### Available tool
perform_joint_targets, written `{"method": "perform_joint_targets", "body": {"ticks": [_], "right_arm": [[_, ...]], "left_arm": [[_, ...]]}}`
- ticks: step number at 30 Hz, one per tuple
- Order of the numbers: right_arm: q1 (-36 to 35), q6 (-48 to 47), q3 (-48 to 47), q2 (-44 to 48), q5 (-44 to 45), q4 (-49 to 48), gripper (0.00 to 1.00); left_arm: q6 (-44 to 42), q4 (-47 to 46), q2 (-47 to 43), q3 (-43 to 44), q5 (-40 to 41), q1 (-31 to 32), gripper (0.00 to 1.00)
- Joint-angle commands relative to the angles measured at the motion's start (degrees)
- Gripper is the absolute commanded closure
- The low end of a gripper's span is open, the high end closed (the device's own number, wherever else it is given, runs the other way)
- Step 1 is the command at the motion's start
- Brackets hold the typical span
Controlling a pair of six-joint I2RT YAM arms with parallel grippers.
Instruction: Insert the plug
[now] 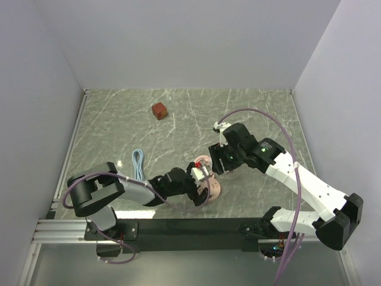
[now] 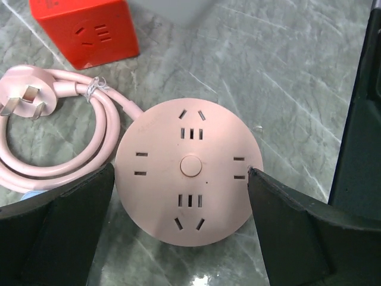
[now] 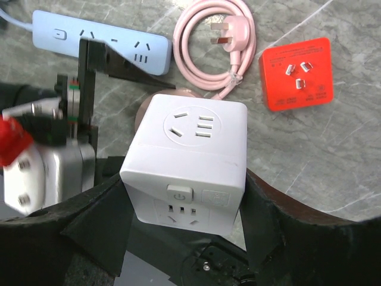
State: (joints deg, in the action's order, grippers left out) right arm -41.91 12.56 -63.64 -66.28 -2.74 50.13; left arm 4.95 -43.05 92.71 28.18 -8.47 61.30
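Bright red plastic makes the plug (image 3: 296,74), a small cube that lies on the grey marble-patterned table (image 3: 333,155). In the right wrist view its upper face carries three short metal prongs and some small white marks near one corner. In the left wrist view one of its side faces shows dark socket slots. It rests just beside the pink cable (image 3: 183,56), which is wound in a loop and ends in a pink wall plug (image 3: 229,30). No gripper touches the plug.

The right gripper (image 3: 184,190) is closed on a white cube (image 3: 187,149) and holds it between its two dark fingers, above the table. The top face of this cube has one socket, and its near side has a switch button and more slots.

The left gripper (image 2: 180,173) is spread wide, with one finger on each side of a pink round power strip (image 2: 189,128) that lies flat on the table. I cannot tell if the fingers touch its rim (they look very near). Every slot on its face is dark and uncovered.

A light blue power strip (image 3: 53,33) lies behind the left gripper, near the coil. A brownish-red cube (image 1: 159,111) stands well apart, toward the far side of the table.
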Motion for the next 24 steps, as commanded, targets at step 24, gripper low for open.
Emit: {"method": "perform_joint_targets", "body": {"ticks": [24], "right_arm": [[-0.45,-0.34,-1.84,4.32,1.6,-2.93,1.0]], "left_arm": [[0.67,-8.54,1.87,-1.81,14.27,11.04,0.0]]}}
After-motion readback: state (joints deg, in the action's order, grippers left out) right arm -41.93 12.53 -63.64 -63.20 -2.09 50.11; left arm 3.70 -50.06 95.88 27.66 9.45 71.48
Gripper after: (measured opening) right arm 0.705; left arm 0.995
